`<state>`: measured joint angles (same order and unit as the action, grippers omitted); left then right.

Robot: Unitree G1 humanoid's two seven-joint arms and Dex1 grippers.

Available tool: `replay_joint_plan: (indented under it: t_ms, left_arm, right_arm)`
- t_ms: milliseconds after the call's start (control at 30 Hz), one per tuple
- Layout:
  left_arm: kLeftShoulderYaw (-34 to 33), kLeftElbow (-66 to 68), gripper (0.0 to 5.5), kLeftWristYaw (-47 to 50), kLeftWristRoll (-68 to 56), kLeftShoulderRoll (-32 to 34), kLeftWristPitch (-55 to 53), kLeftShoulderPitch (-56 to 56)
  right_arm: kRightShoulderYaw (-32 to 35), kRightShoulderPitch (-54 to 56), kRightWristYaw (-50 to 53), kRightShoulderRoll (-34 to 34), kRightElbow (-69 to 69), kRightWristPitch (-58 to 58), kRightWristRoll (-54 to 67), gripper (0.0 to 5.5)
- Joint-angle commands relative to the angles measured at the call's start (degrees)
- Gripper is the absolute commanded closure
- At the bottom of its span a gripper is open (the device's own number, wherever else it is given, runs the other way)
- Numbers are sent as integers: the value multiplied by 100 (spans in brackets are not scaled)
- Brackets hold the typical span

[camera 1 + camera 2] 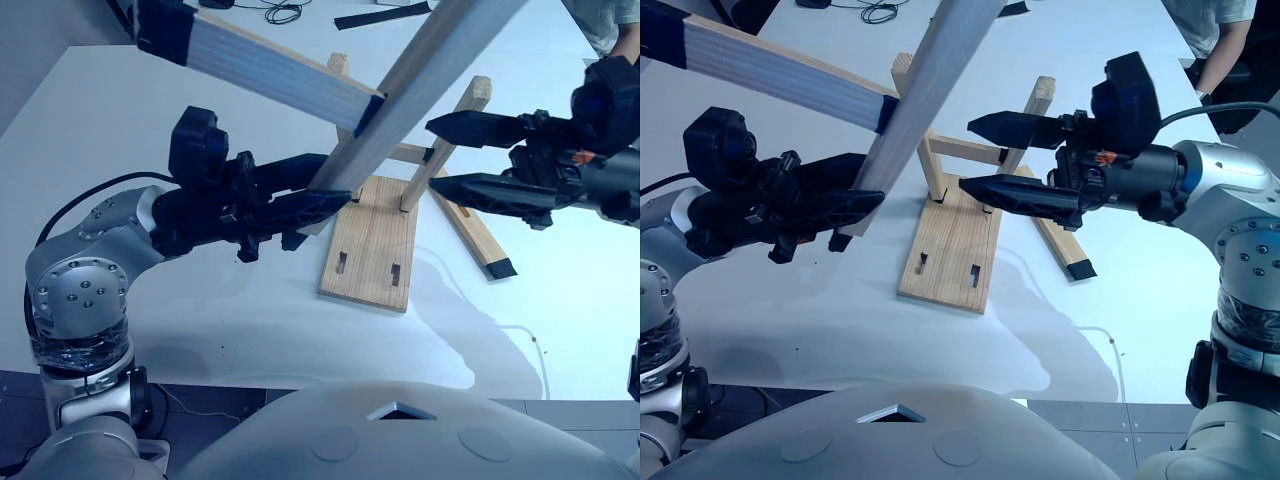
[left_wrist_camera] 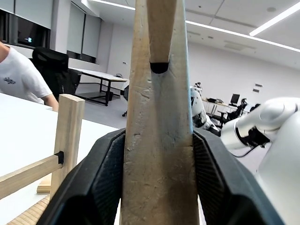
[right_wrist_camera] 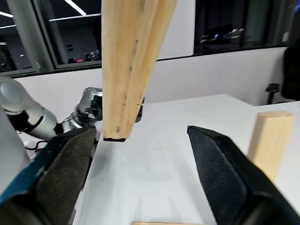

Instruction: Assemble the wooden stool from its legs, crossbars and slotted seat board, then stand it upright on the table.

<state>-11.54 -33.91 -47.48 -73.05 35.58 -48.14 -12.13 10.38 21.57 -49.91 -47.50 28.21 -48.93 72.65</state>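
The slotted seat board (image 1: 372, 240) lies flat on the white table (image 1: 200, 310). Two legs (image 1: 447, 140) joined by a crossbar (image 1: 408, 153) stand upright in its far end. My left gripper (image 1: 325, 195) is shut on the lower end of a second leg frame (image 1: 425, 65), held tilted above the board with its crossbar pointing left. In the left wrist view both fingers (image 2: 96, 178) press that leg (image 2: 159, 108). My right gripper (image 1: 968, 155) is open beside the standing legs, facing the held leg (image 3: 129, 61), with nothing between its fingers.
A loose wooden bar (image 1: 482, 238) with a black end lies on the table right of the board. Cables (image 1: 283, 12) and a dark strip (image 1: 380, 16) lie at the far edge. A person sits at the far right corner.
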Motion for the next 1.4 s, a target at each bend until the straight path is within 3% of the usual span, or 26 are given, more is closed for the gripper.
replay_joint_plan:
  t_ms: [33, 367, 1133, 1400]
  left_arm:
    - [452, 10, 348, -448, 656, 158, 252, -110]
    - [1104, 247, 348, -836, 1521, -12, 693, -10]
    - [1308, 280, 348, -1053, 1664, 108, 638, -293]
    - [1367, 228, 348, -1124, 1726, 165, 622, -259]
  right_arm:
    - [-268, 463, -19, 93, -144, -136, -56, 190]
    - [-214, 922, -87, 174, -357, -422, 504, 190]
    - [-740, 837, -328, 316, -168, -499, -166, 190]
    - [-750, 716, -332, 325, -36, -515, -171, 309]
